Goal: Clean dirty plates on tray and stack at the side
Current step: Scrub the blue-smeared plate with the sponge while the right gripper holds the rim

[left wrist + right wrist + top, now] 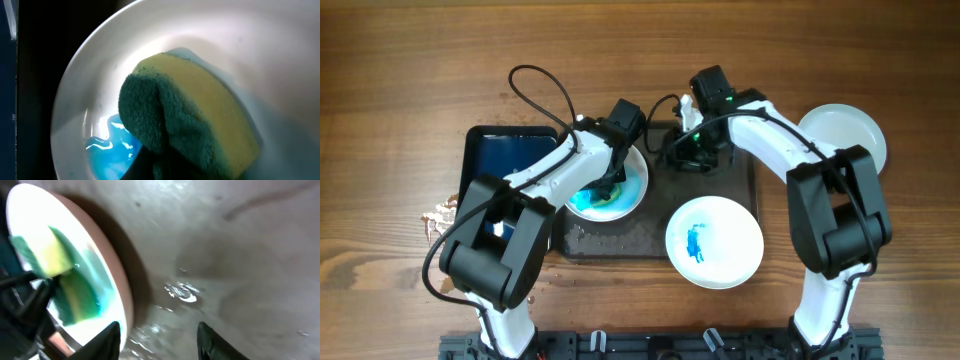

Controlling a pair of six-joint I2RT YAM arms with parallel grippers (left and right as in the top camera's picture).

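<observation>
The sponge hides most of the left claw, and the plate is cut off top, right and bottom.

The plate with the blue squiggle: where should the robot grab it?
The plate lies flat, too wide to span, so probably pinch its thin rim where it sticks out past the tray's front edge, coming from the robot's side, one finger over, one under.

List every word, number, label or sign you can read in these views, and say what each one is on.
None: no text, number, label or logo can be read in any view. The sponge, the stained plate and the tray all show plain, unmarked surfaces.
</observation>
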